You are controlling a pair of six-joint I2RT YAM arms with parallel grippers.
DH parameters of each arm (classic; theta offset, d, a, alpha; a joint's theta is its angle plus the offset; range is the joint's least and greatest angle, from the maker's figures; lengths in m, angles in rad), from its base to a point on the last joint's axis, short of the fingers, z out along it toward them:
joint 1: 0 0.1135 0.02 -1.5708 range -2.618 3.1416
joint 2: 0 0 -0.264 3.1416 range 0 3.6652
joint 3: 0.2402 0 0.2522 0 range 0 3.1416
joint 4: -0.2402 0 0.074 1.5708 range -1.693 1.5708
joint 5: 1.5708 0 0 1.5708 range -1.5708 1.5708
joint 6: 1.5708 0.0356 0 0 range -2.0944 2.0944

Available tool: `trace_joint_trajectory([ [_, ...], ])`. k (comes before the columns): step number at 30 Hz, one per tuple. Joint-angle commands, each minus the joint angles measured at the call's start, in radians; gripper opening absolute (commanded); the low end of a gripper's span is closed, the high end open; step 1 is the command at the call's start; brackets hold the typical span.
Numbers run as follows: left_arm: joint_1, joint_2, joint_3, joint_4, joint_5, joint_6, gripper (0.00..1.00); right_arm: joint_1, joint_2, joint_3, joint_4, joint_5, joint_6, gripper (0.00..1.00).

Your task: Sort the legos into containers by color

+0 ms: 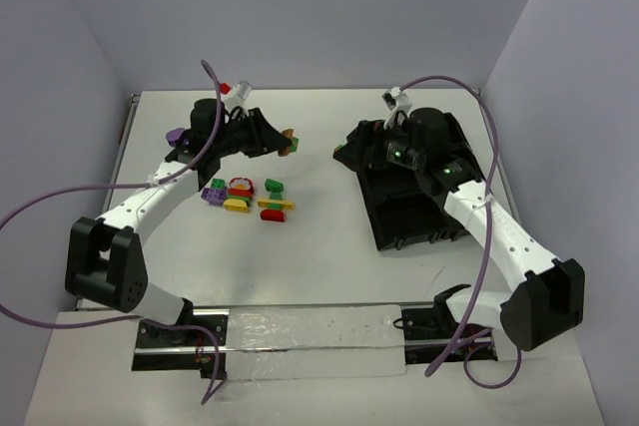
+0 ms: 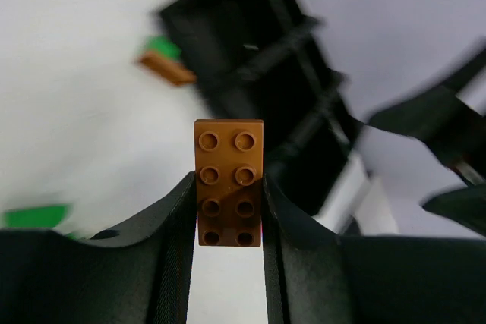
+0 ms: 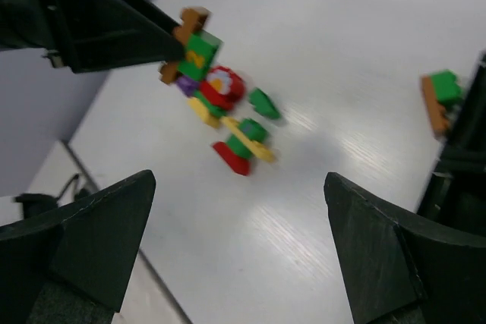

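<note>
My left gripper (image 1: pixel 280 139) is shut on an orange two-by-four brick (image 2: pixel 228 149) and holds it above the table, left of the black divided tray (image 1: pixel 419 209). The brick also shows in the top view (image 1: pixel 292 143) and the right wrist view (image 3: pixel 193 20). My right gripper (image 1: pixel 345 154) is open and empty over the tray's left end, its fingers (image 3: pixel 114 225) spread wide. A pile of red, yellow, green and purple bricks (image 1: pixel 245 197) lies on the table below the left gripper. An orange-and-green brick pair (image 3: pixel 439 96) lies beside the tray's edge (image 3: pixel 463 157).
A lone purple brick (image 1: pixel 178 135) lies at the far left, beside the left arm. The pile also shows in the right wrist view (image 3: pixel 228 115). The tray (image 2: pixel 258 73) fills the table's right side. White walls close in the back and sides.
</note>
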Motion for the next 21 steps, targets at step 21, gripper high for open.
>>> trace_joint_trajectory([
  [21, -0.012, 0.016, -0.02, 0.632, 0.464, -0.386, 0.0, -0.039, 0.044, -0.149, 0.677, -0.345, 0.467, 0.85],
])
